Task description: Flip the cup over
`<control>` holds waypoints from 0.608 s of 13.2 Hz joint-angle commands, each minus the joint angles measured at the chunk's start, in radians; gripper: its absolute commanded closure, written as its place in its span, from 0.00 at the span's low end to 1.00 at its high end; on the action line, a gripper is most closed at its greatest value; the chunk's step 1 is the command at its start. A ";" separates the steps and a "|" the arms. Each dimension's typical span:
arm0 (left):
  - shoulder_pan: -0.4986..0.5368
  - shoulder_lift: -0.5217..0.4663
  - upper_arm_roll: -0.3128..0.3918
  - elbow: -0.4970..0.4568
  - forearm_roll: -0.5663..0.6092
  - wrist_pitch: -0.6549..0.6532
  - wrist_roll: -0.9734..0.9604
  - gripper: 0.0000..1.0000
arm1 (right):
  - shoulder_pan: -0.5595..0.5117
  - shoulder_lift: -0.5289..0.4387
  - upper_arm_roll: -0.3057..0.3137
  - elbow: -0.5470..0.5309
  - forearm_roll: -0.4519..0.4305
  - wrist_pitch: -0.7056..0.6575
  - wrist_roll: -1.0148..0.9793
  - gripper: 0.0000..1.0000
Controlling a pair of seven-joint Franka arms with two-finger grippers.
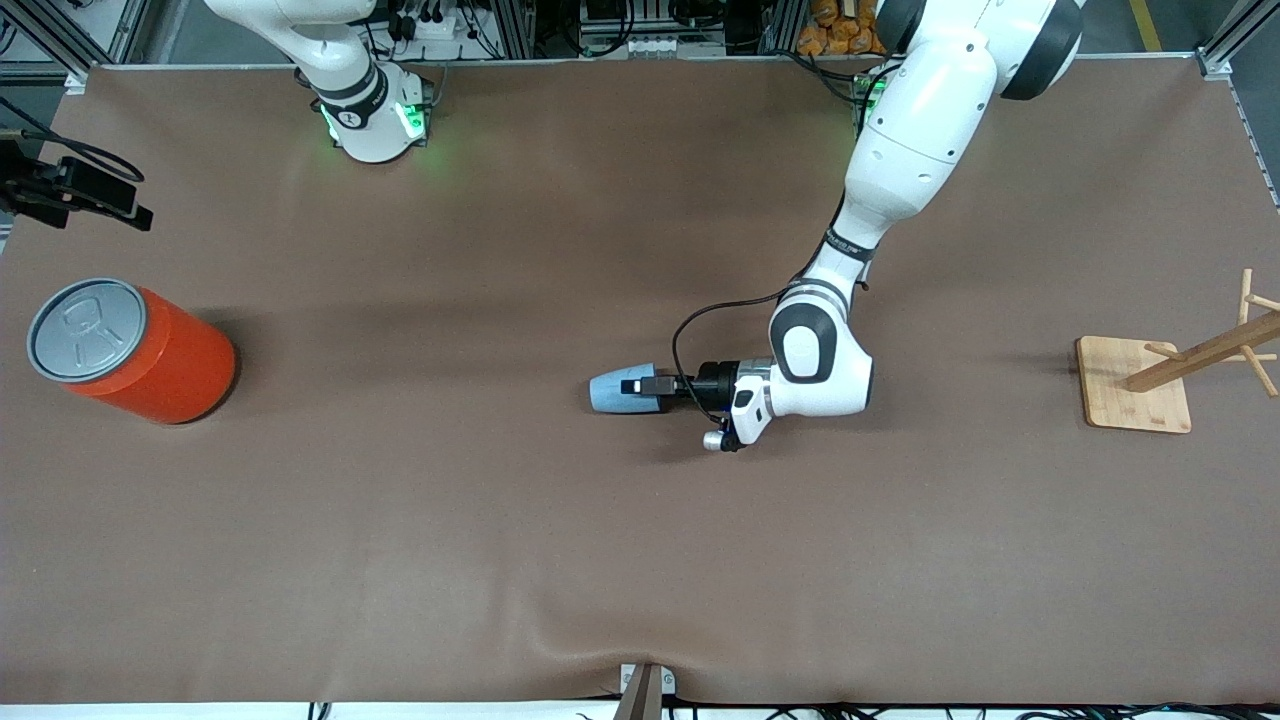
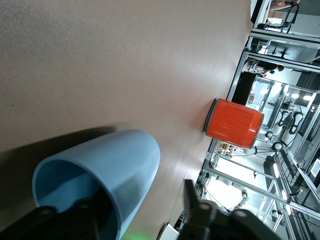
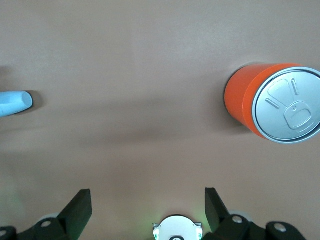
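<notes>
At mid-table (image 1: 420, 560), the cup (image 1: 612, 391) lies on its side, mouth toward the left hand (image 1: 648, 385), which is closing on its rim, one finger inside. So thin a grip may let the cup slip or swing when it's turned. The right hand (image 3: 147, 207) waits open, high over the table near the can (image 1: 150, 352).

Even overhead light, soft shadows beside orange can (image 1: 135, 350), bright glare past table edge, sharp focus
</notes>
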 commanded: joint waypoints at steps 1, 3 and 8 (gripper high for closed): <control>-0.005 0.012 0.003 0.019 -0.024 0.013 0.031 1.00 | -0.012 -0.031 0.033 -0.011 -0.033 -0.018 0.015 0.00; -0.002 0.014 0.003 0.019 -0.023 0.013 0.031 1.00 | -0.011 -0.053 0.040 -0.008 -0.051 -0.040 0.008 0.00; 0.003 -0.006 0.005 0.023 -0.020 0.011 -0.001 1.00 | -0.014 -0.085 0.039 -0.030 -0.067 -0.025 0.007 0.00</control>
